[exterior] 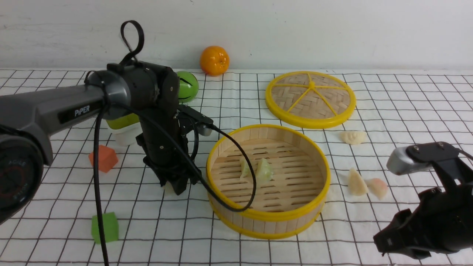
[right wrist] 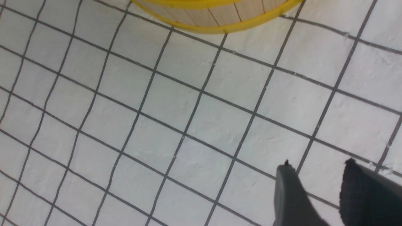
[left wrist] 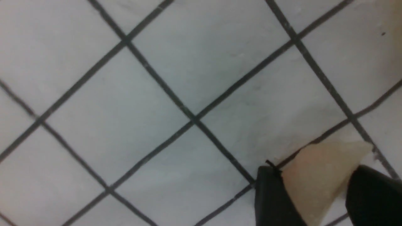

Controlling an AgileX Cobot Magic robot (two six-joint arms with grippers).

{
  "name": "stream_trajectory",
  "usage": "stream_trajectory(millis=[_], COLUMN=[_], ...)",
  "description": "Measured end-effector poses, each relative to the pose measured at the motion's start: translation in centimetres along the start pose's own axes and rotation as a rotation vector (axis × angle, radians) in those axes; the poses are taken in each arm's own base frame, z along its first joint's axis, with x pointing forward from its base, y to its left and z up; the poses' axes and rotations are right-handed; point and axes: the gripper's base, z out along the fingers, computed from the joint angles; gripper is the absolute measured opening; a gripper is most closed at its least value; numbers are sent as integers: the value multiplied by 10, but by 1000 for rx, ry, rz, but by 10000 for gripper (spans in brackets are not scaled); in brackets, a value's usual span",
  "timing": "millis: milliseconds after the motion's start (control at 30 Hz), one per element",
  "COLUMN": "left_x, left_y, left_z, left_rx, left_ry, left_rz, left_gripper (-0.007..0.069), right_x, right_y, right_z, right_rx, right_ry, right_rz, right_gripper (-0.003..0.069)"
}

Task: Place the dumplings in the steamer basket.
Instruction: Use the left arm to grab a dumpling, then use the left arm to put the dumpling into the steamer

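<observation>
The steamer basket (exterior: pixel 268 218) stands mid-table with two pale green dumplings (exterior: pixel 264 170) on its slatted floor. Three more dumplings lie on the cloth to its right: one cream (exterior: pixel 353 137), one cream (exterior: pixel 357 182) and one pink (exterior: pixel 377 187). My left gripper (exterior: pixel 175 188) points straight down at the cloth just left of the basket. In the left wrist view a cream dumpling (left wrist: pixel 320 188) lies between its spread fingers, against one finger (left wrist: pixel 270 201) and with a gap to the other. My right gripper (right wrist: pixel 317 166) hovers low at the front right, open and empty.
The flat woven lid (exterior: pixel 310 99) lies behind the basket. An orange (exterior: pixel 214 60) and a green ball (exterior: pixel 187 86) sit at the back. An orange cube (exterior: pixel 103 158) and a green cube (exterior: pixel 105 227) lie at the left. The left arm's cable hangs over the basket's rim.
</observation>
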Motion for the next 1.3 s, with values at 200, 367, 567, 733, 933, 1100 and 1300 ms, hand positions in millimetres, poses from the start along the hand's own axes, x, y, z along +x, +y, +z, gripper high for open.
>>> stream_trajectory(millis=[200,367,567,733,933,1100,1300], left_x=[-1,1,3,-13,-47,-79,-93], left_y=[0,0,0,-6,-53,-117,-148], left_z=[3,0,-31,-100,-144,-107,-54], left_rx=[2,4,4,110,387,415,217], left_ry=[4,15,-14,-207,-374,-343,-322], left_rz=[-2,-173,-290,-422,-407,-470,-543], left_gripper=[201,202,202,202,202,202,202], right_x=[0,0,0,-1,-2,-2,-1], right_y=[0,0,0,-1,-1,-1,0], right_z=[0,0,0,0,0,0,0], right_rx=[0,0,1,6,8,9,3], right_ry=[0,0,-2,-14,-20,-22,-8], right_rz=[-1,-7,-8,-8,-8,-8,-11], right_gripper=[239,239,239,239,239,239,239])
